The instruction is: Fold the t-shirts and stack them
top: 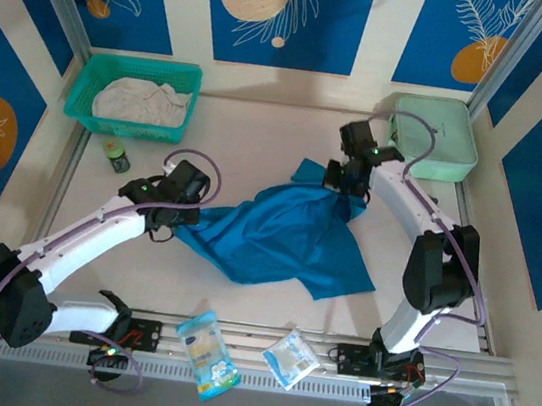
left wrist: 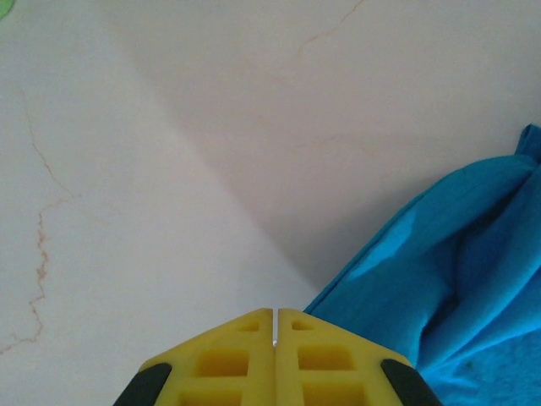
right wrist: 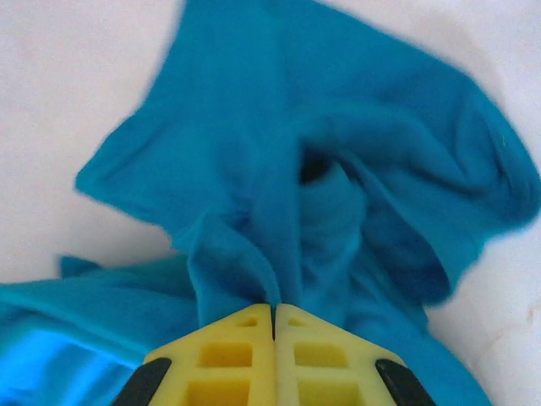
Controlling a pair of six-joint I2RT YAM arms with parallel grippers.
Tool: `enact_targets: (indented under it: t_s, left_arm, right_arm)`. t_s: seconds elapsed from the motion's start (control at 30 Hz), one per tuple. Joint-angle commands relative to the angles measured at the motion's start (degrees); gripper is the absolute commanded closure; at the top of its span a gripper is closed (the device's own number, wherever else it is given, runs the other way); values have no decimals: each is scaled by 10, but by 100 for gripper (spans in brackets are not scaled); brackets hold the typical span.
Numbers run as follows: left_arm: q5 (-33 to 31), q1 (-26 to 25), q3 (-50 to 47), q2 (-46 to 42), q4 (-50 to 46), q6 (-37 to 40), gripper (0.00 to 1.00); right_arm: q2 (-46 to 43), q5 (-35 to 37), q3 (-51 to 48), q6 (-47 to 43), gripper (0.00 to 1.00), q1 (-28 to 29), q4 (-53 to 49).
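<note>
The teal-blue t-shirt [top: 277, 234] is seen crumpled in the middle of the counter [top: 261, 131], stretched between the two arms. The off-white t-shirt [top: 142, 102] is bundled inside the mesh basket [top: 83, 86] at the far left corner, well apart from it. Neither shirt is folded yet.

The jaws of the right gripper [right wrist: 273, 311] are clenched on a gathered bunch of teal cloth, whose folds run straight into the yellow tips. That end of the shirt is held raised near the mint-green case [top: 432, 135]. The jaws of the left gripper [left wrist: 276, 317] are pressed together as well. The shirt's edge lies just beside them on the right, but whether any cloth is pinched cannot be told.

The cloth is judged to be light, limp and without stiffness, so it will sag and bunch wherever it is not supported. It is likely to drag rather than slide on the counter. A bunched grip is expected to give a twisted spread. A hold is better taken at a hem corner or shoulder seam, a single layer at each side, so that the shirt can be pulled flat before folding.
</note>
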Motion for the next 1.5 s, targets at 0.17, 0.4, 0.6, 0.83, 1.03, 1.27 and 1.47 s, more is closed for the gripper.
enact_targets:
  t_s: [0.17,0.4,0.6,0.83,1.03,1.27,1.47]
  left_arm:
    - [38,-11,-93,-58,-5,-57,100]
    - [53,-13,-140,-82,-1,-75,100]
    - [64,-17,-120,-56,14,-61,45]
    - [69,-22,-6,-12,5,13,20]
    - [51,-23,61,40,10,39,22]
    - [41,-19,60,12,11,31,22]
    - [40,-15,44,1,0,30,25]
  right_arm:
    - [-56,60,-214,123,100,5,19]
    - [-21,73,-211,129,83,6,-3]
    - [-72,115,-102,81,47,57,-77]
    - [-73,9,-24,-4,37,99,-57]
    - [71,-104,84,-76,24,137,-33]
    - [240,-173,208,-117,31,156,-44]
    - [295,-203,253,-119,45,160,-58]
